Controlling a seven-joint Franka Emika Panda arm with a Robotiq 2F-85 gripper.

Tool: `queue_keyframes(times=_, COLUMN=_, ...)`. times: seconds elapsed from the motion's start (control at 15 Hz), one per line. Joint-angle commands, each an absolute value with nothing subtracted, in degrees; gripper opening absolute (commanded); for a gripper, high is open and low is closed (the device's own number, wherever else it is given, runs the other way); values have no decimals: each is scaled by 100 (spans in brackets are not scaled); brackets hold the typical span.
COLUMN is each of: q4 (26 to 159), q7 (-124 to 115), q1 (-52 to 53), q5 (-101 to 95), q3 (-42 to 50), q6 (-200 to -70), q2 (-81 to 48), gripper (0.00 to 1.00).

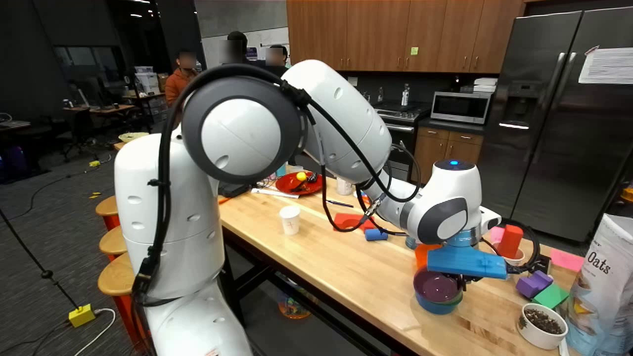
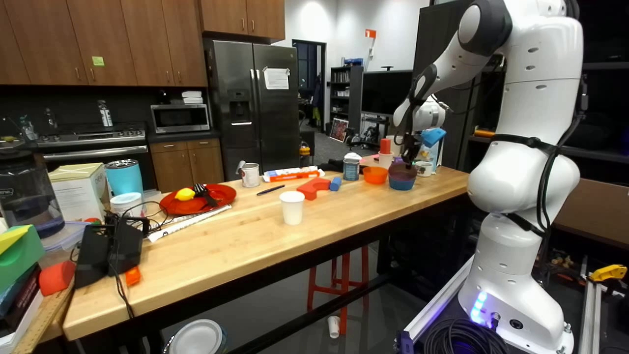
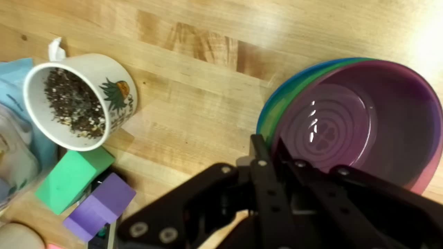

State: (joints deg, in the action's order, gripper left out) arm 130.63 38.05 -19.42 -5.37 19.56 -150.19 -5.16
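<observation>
Upper right of the gripper (image 3: 271, 142) in the wrist view, the purple bowl (image 3: 346, 117), nested in green and blue bowls (image 3: 277, 112) on the wooden table (image 3: 193, 117), is pinched by its rim between narrowed jaws.

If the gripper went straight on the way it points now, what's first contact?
Most likely the green bowl: the gripper points down and looks closed on the rim of the purple bowl, which nests inside the green one. The wrist view doesn't settle the gap between them.
</observation>
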Motion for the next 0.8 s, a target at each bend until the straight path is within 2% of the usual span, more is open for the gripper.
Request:
queue_keyframes(times=0.0, q4=12978, q7=4235, q1=-2053, q5=38, q3=1768, q6=-14758, q2=-712, gripper=2)
queue_keyframes(times=0.13, q4=12946, q7=4336, q1=-2048, q5=176, q3=1741, q6=-14604, q2=-731, gripper=2)
queue_keyframes(times=0.2, q4=12915, q7=4293, q1=-2027, q5=112, q3=1743, q6=-14502, q2=-747, gripper=23)
queue_keyframes(times=0.27, q4=12883, q7=4265, q1=-2016, q5=48, q3=1742, q6=-14422, q2=-763, gripper=32)
queue_keyframes(times=0.47, q4=12858, q7=4205, q1=-2008, q5=-55, q3=1693, q6=-14169, q2=-855, gripper=48)
queue_keyframes(times=0.73, q4=12906, q7=4057, q1=-2016, q5=-244, q3=1704, q6=-14078, q2=-855, gripper=75)
